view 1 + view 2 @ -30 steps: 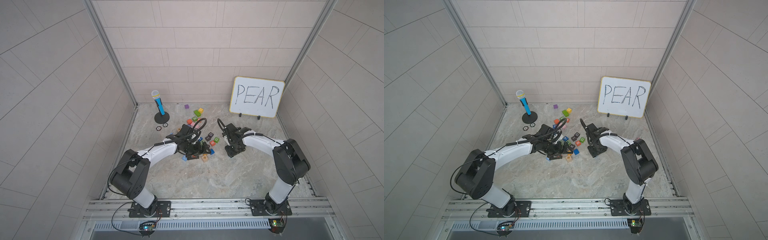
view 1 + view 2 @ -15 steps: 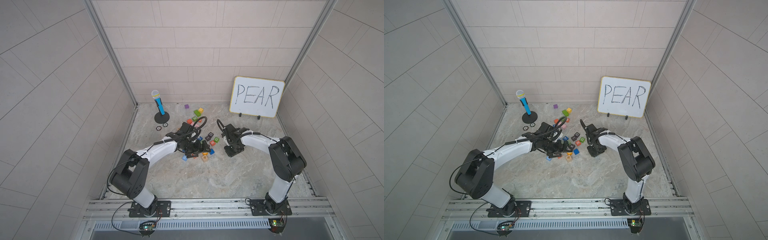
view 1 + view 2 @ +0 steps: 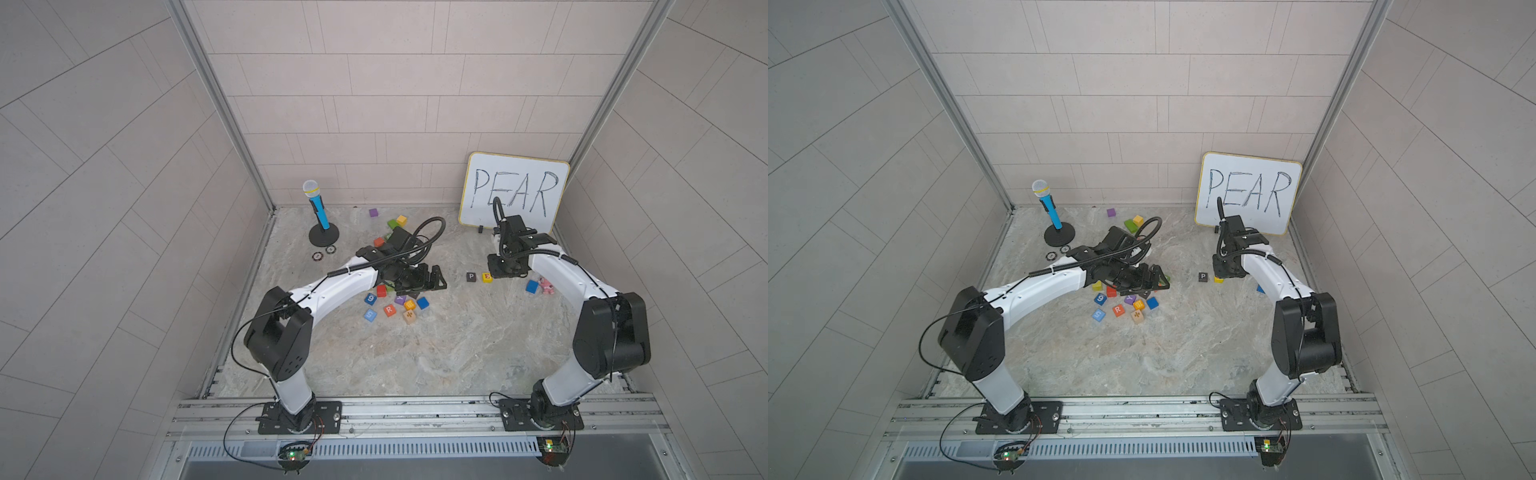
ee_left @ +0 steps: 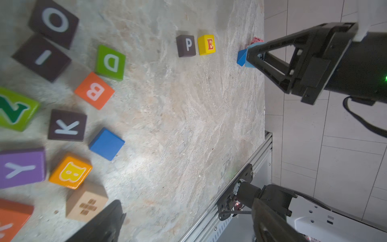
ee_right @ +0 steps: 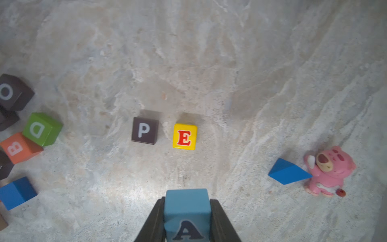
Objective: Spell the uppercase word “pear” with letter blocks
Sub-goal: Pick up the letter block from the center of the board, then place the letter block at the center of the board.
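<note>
Mia: Marbled bench [image 3: 457,345], tiled walls [image 3: 374,104]. Where do the letters stand?
Tom: P [image 5: 144,130] and E [image 5: 185,136] sit side by side, a slim gap between. R [image 3: 389,309] lies among the loose blocks [image 3: 409,316] by the left arm [image 3: 332,291].
Mia: And A [image 5: 186,209]?
Tom: Pinched between the right fingers [image 5: 219,222], just beside E, on the side away from P. Whether it touches the bench I cannot tell. The left fingers [image 4: 104,226] are spread wide, holding nothing.
</note>
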